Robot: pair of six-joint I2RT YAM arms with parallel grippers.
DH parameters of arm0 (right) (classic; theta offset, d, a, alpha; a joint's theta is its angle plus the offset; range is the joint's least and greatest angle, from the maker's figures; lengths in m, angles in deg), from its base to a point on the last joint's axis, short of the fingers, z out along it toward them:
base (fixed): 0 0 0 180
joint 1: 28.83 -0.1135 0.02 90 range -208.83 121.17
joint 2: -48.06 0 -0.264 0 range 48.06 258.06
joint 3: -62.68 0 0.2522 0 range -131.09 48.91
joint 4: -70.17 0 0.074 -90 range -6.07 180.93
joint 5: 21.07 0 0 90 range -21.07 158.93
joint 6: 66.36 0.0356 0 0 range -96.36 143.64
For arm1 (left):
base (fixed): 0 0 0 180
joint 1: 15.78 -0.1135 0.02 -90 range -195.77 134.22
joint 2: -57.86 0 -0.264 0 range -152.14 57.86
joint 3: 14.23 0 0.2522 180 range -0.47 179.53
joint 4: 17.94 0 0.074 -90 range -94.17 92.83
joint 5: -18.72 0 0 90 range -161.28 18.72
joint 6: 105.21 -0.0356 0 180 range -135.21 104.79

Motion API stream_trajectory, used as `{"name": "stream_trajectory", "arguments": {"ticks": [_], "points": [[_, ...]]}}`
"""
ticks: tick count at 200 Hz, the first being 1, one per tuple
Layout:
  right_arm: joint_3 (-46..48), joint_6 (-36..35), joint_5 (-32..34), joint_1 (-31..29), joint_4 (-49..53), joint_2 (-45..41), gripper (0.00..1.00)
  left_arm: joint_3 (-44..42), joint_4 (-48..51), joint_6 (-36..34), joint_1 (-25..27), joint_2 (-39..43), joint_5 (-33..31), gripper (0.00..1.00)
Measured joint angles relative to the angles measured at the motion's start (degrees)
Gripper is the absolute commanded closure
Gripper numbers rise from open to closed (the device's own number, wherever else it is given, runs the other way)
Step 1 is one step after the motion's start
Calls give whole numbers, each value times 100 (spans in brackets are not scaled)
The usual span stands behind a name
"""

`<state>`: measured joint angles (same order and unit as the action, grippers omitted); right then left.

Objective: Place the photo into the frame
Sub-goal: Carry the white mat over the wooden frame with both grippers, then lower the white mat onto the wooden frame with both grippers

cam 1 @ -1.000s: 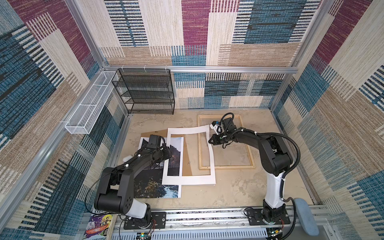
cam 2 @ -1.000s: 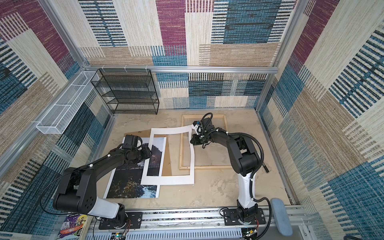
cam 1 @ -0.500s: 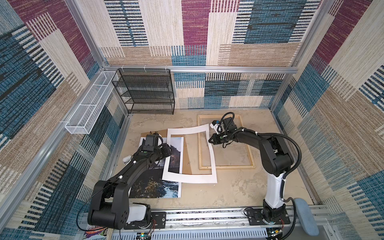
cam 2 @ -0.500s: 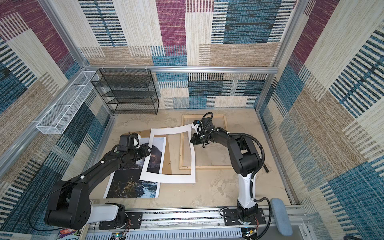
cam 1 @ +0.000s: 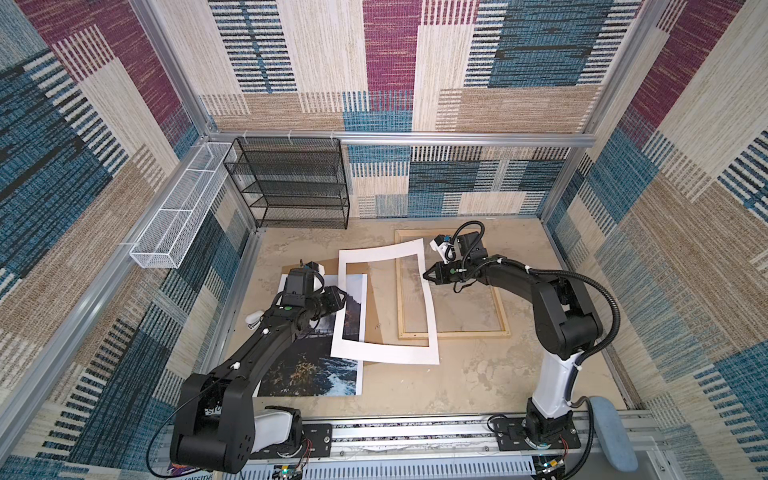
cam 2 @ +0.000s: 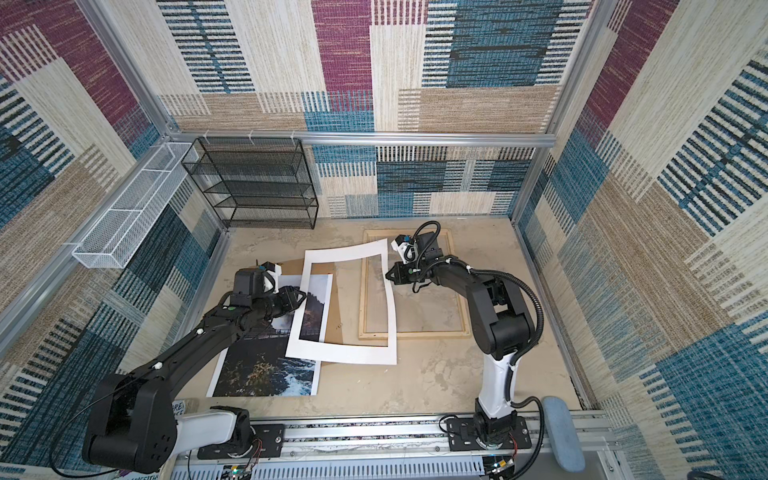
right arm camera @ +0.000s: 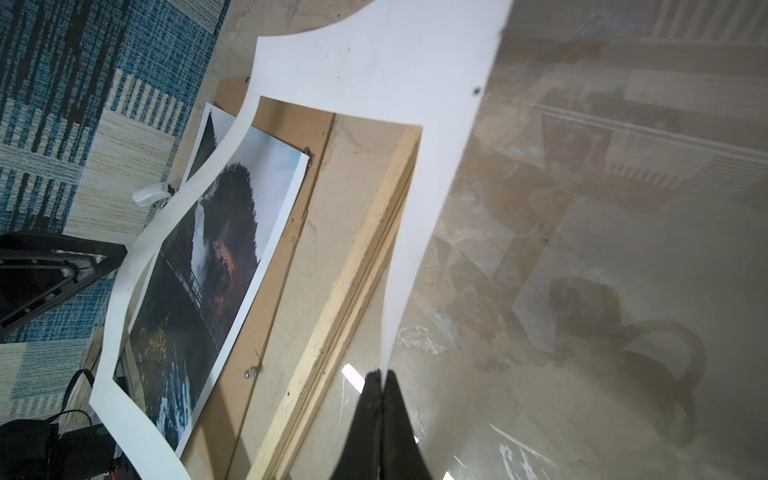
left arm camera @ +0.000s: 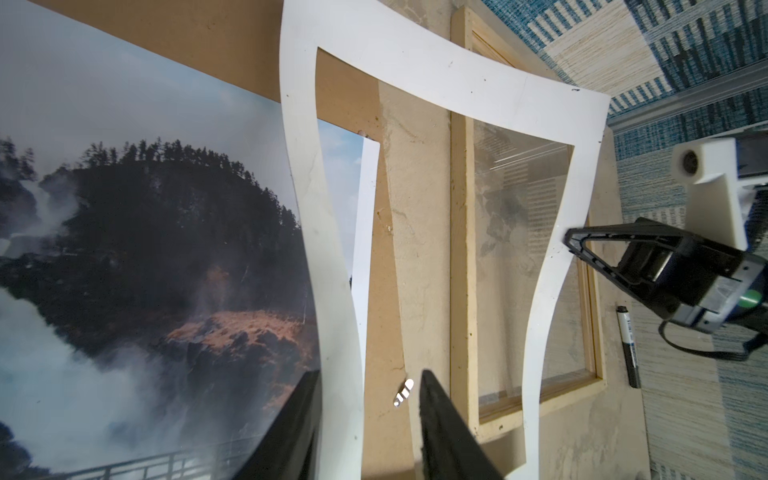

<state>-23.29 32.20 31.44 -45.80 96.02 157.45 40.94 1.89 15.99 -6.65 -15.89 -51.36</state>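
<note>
The photo [cam 1: 316, 365] lies flat at the table's left in both top views, its far part under a white mat [cam 1: 386, 353] and on a brown backing board [cam 1: 376, 320]. To the right lies the pale wooden frame [cam 1: 453, 333], holding a clear pane. My right gripper [right arm camera: 380, 372] is shut on the mat's right strip and holds that side bowed up above the frame [right arm camera: 357, 270]. My left gripper [left arm camera: 370, 372] is open, its jaws either side of the mat's [left arm camera: 328, 249] left strip, just above the photo [left arm camera: 145, 249].
A black wire shelf [cam 1: 291, 183] stands at the back left. A white wire basket [cam 1: 178, 216] hangs on the left wall. A black marker [left arm camera: 627, 345] lies beside the frame's far side. A small white clip [cam 1: 252, 321] lies by the left arm.
The left arm has risen higher over the photo. Its jaws have narrowed around the mat's left strip. The right gripper has kept its hold on the mat and lifted it.
</note>
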Motion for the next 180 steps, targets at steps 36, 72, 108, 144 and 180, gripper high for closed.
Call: {"name": "stream_trajectory", "arguments": {"ticks": [36, 72, 108, 144, 180], "points": [[98, 7, -199, 70, -162, -225, 98, -190, -498, 334, 0, -50, 339, 60], [111, 28, -308, 223, -234, -326, 98, -280, -890, 555, 7, -122, 568, 60], [94, 46, -354, 308, -216, -334, 98, -354, -1102, 673, 37, -149, 658, 61], [11, 46, -404, 396, -186, -365, 98, -380, -1285, 822, 122, -199, 708, 61], [-140, 44, -409, 505, -120, -396, 98, -315, -1438, 981, 546, -450, 610, 62]]}}
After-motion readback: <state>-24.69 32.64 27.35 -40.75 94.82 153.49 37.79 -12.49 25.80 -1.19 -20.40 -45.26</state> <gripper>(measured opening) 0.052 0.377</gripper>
